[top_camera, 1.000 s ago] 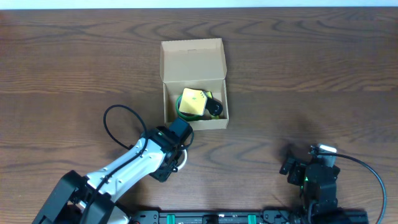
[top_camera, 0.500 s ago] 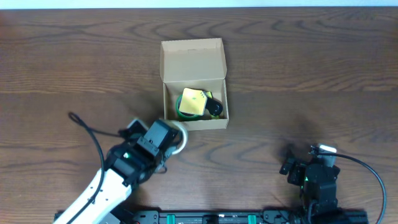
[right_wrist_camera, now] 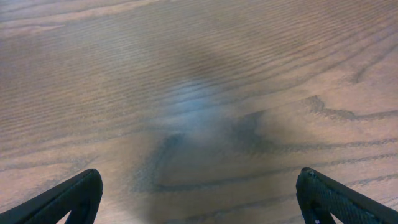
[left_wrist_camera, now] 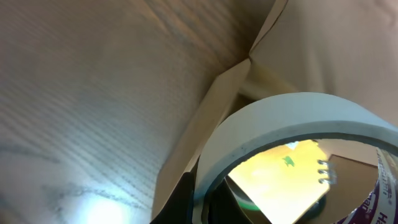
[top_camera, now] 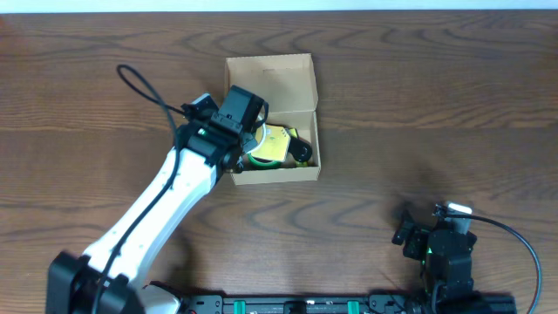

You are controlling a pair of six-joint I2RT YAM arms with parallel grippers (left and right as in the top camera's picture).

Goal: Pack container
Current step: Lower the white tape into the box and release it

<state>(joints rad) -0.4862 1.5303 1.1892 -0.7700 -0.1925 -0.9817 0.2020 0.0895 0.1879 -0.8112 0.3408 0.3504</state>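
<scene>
The container (top_camera: 272, 84) is a tan cardboard box with its flap lid open toward the far side. Inside lie a yellow spiral pad (top_camera: 277, 145) on a green tape roll (top_camera: 255, 159), and a black item (top_camera: 302, 150). My left gripper (top_camera: 250, 133) hangs over the box's left side, shut on a white tape roll (left_wrist_camera: 292, 121). In the left wrist view the roll sits above the box's left wall (left_wrist_camera: 199, 134), with the yellow pad (left_wrist_camera: 280, 180) seen through its hole. My right gripper (top_camera: 433, 237) is open and empty above bare table near the front edge; its fingers (right_wrist_camera: 199, 202) are spread wide.
The left arm's black cable (top_camera: 148, 87) loops over the table left of the box. The wooden table (top_camera: 436, 105) stretches to the right of the box.
My left gripper has carried the white tape roll from the table in front of the box up to the box's left side. The right arm has not moved.
</scene>
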